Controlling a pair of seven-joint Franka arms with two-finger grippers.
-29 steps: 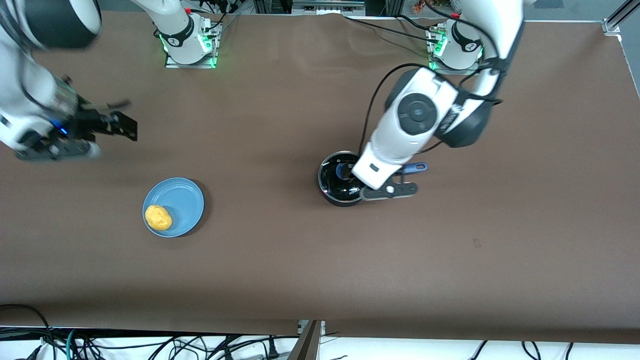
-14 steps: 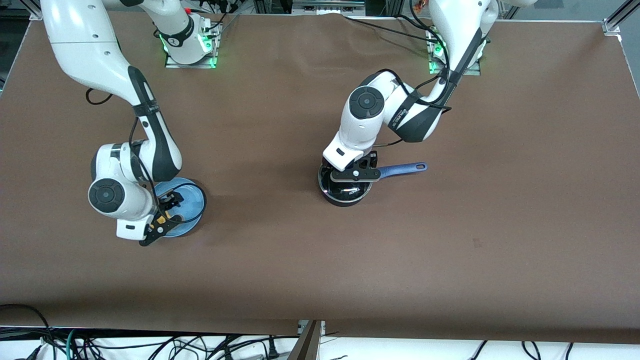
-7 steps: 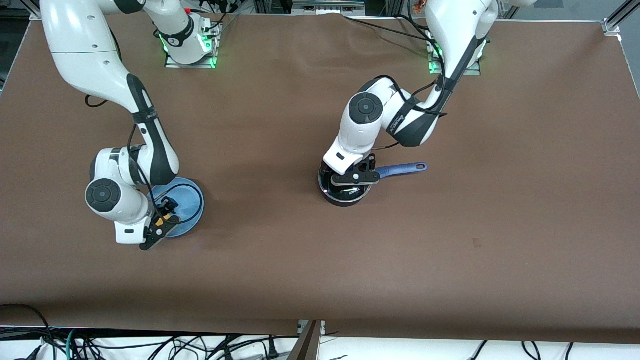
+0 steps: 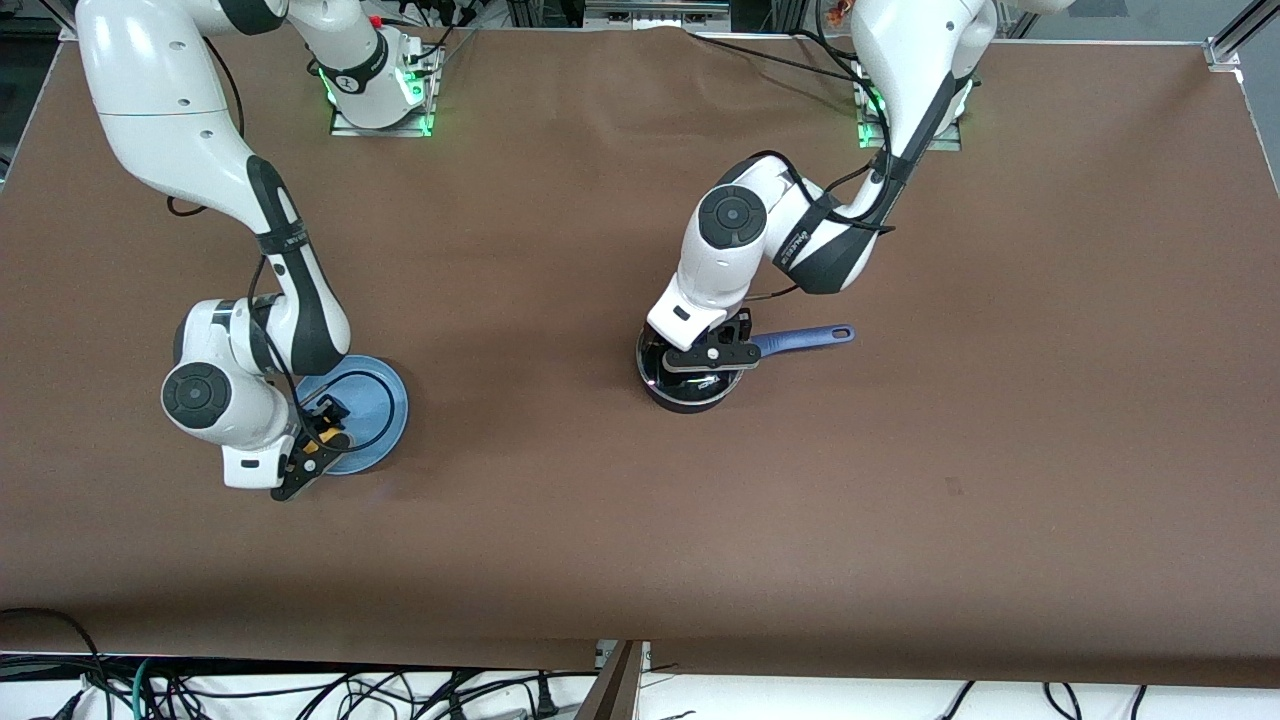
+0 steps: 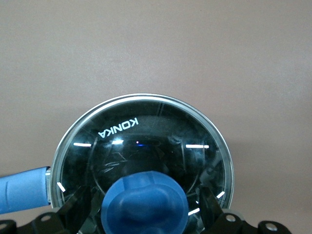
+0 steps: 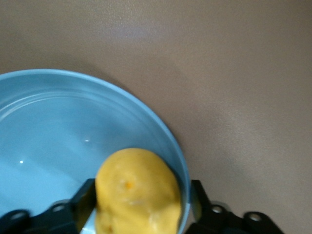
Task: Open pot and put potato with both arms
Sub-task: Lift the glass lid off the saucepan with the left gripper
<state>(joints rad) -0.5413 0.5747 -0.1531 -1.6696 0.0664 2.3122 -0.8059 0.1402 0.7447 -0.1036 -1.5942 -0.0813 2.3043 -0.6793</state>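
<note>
Grasp step: my right end effector [image 6: 139, 207] straddles potato [image 6: 136, 192] on blue plate [image 6: 44, 136], fingers spread, not yet pinching; left end effector [image 5: 146, 207] spread round pot [image 4: 690, 375] lid knob [image 5: 146, 202]. Next: close both, lift.

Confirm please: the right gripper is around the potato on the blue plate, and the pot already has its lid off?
Not quite. The glass lid is on the pot, its blue knob between the left gripper fingers, as the left wrist view shows. The right gripper does straddle the potato on the blue plate.
</note>
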